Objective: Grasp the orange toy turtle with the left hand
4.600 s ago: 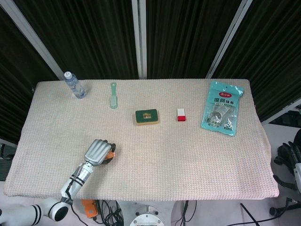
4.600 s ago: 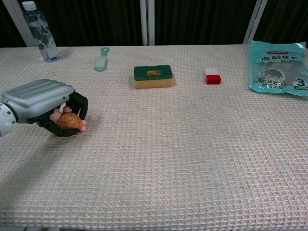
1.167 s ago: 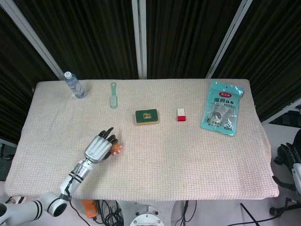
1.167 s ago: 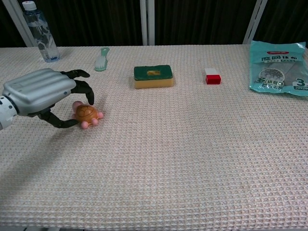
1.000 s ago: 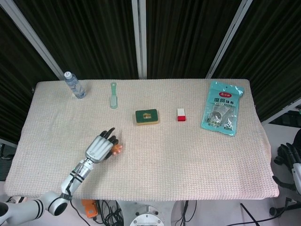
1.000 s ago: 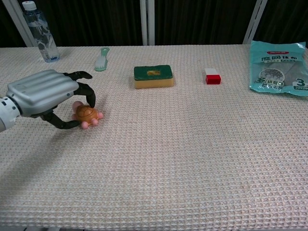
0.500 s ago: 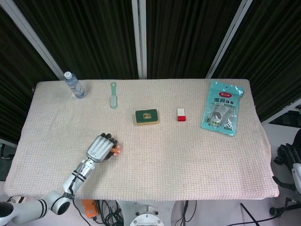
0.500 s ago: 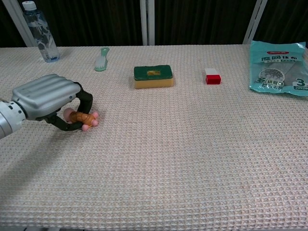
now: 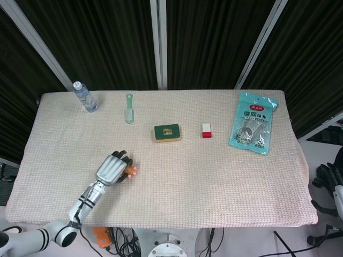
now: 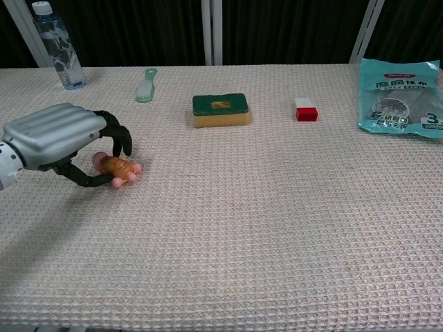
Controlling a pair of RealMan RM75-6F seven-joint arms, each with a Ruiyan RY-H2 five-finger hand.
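- The table cover (image 10: 277, 228) is a woven cloth with a waffle texture, matt and rough, pale beige-pink.
- The left hand (image 10: 59, 138) has a smooth, ribbed silver back with a dull metallic sheen; its fingers (image 10: 123, 140) are matt black.
- The orange toy turtle (image 10: 115, 167) looks like smooth plastic or rubber, with a slightly glossy shell and pink feet.
- The water bottle (image 10: 59, 48) is clear, glossy plastic.
- The brush (image 10: 146, 85) is pale green plastic.
- The sponge (image 10: 221, 111) has a rough, matt green top over a yellow body.
- The teal packet (image 10: 401, 99) is shiny plastic film.
- The backdrop curtains (image 9: 214, 37) are dark, matt, pleated cloth.
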